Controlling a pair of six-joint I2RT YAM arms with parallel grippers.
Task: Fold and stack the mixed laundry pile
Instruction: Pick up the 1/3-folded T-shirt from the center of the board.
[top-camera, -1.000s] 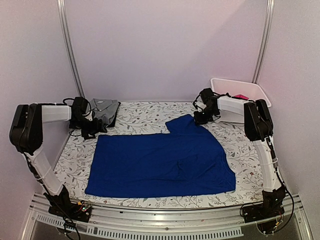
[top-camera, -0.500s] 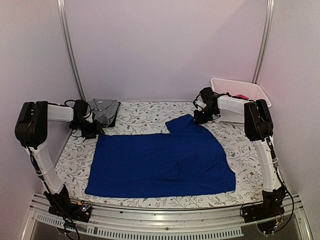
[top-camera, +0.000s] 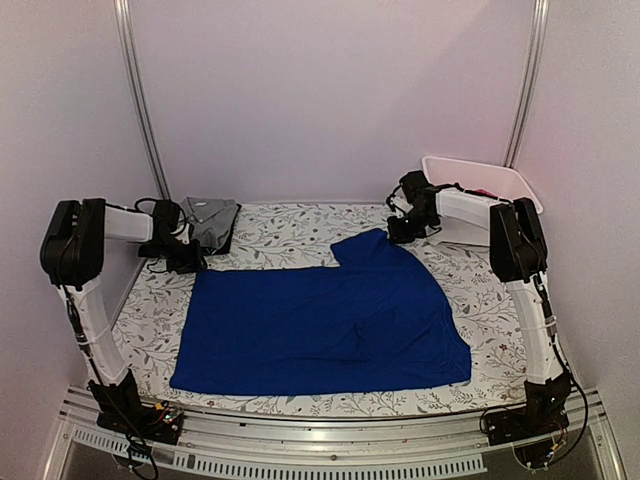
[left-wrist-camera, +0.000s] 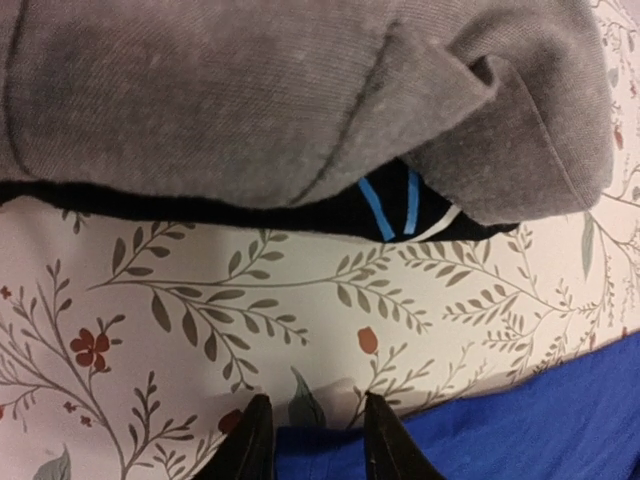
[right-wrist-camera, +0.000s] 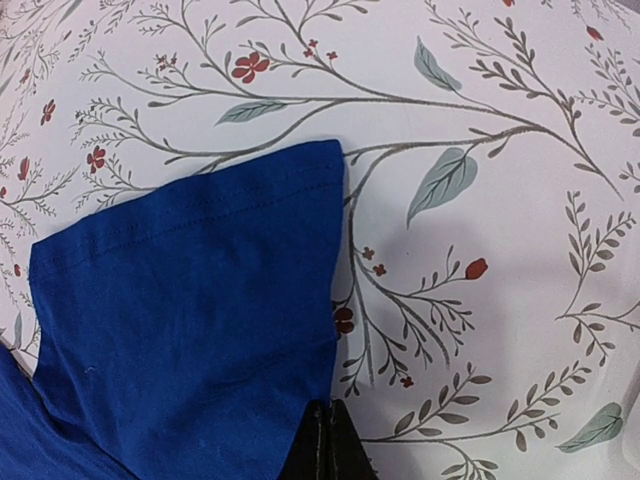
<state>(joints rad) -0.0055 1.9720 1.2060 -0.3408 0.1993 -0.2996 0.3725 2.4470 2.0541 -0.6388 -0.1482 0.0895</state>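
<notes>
The royal-blue garment (top-camera: 320, 320) lies spread flat on the floral table cover. My left gripper (top-camera: 186, 256) is at its back-left corner. In the left wrist view the left gripper (left-wrist-camera: 318, 440) is open, with the blue corner (left-wrist-camera: 320, 455) lying between its fingers. My right gripper (top-camera: 400, 230) is at the blue sleeve (top-camera: 372, 245). In the right wrist view the right gripper (right-wrist-camera: 324, 425) is shut at the edge of the sleeve (right-wrist-camera: 190, 310). The folded grey collared shirt (top-camera: 208, 220) lies at the back left, also shown in the left wrist view (left-wrist-camera: 280, 90). A bit of magenta-pink cloth (top-camera: 482, 193) shows in the bin.
A white plastic bin (top-camera: 500, 180) stands at the back right, beside the right arm. A black garment with blue and white stripes (left-wrist-camera: 400, 205) lies under the grey shirt. The walls are close on both sides.
My left gripper has come down to the blue garment's back-left corner. My right gripper has shifted slightly toward the back. The blue garment has hardly moved.
</notes>
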